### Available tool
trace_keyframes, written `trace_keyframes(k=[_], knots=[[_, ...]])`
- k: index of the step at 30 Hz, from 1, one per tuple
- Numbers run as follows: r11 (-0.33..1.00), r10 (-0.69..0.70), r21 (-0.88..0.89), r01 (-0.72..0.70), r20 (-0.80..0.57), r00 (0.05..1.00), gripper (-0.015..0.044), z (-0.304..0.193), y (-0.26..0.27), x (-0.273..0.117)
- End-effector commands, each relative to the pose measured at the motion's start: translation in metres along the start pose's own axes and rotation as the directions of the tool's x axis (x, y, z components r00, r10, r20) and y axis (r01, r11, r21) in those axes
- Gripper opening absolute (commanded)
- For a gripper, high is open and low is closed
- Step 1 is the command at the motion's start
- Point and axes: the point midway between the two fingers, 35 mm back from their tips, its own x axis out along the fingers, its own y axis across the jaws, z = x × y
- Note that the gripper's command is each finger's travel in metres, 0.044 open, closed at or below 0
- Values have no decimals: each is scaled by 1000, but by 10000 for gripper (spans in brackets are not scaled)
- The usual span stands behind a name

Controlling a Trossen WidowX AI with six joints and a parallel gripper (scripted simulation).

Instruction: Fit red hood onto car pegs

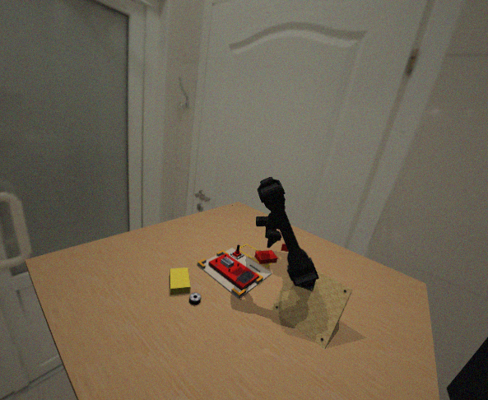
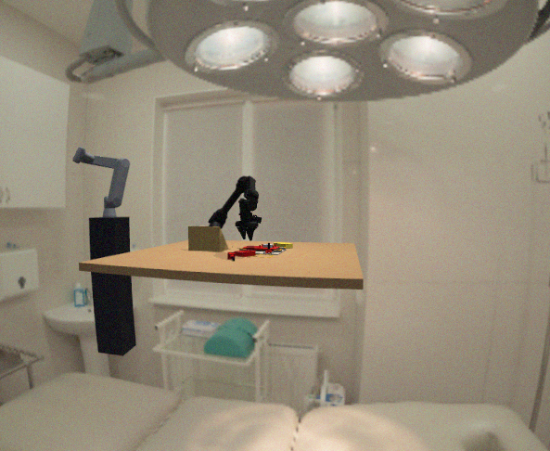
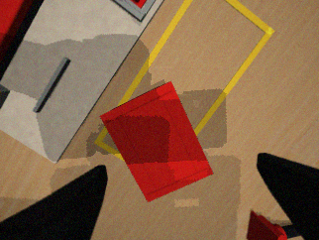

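Observation:
The red hood (image 1: 265, 256) (image 2: 244, 253) (image 3: 159, 144) lies on the table beside the jig, turned at an angle across one end of a yellow outline (image 3: 243, 71). Its corner holes cannot be made out. The red chassis (image 1: 235, 272) (image 3: 11, 25) sits in the pale jig board (image 3: 106, 55), between orange corner pieces. The grey engine block (image 1: 227, 261) is on its deck, with short dark pegs around it. My gripper (image 2: 247, 238) (image 3: 181, 166) is open and empty, pointing down above the hood, with one finger to each side of it in the wrist view.
A small red piece with a dark part (image 1: 284, 247) (image 3: 263, 228) lies near the hood, close to the right finger in the wrist view. A black knob on a red base (image 1: 237, 253) stands on the jig board. A yellow block (image 1: 179, 281), a wheel (image 1: 195, 298) and a tan wedge (image 2: 204, 238) are also there.

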Motion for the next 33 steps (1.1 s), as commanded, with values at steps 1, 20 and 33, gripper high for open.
trace_keyframes(k=[1,20,33], knots=[[932,3,-362,-34,-85,996,440,-8,14,5],[932,2,-362,-33,-85,996,440,-9,13,12],[932,2,-362,-33,-85,996,440,-9,13,22]])
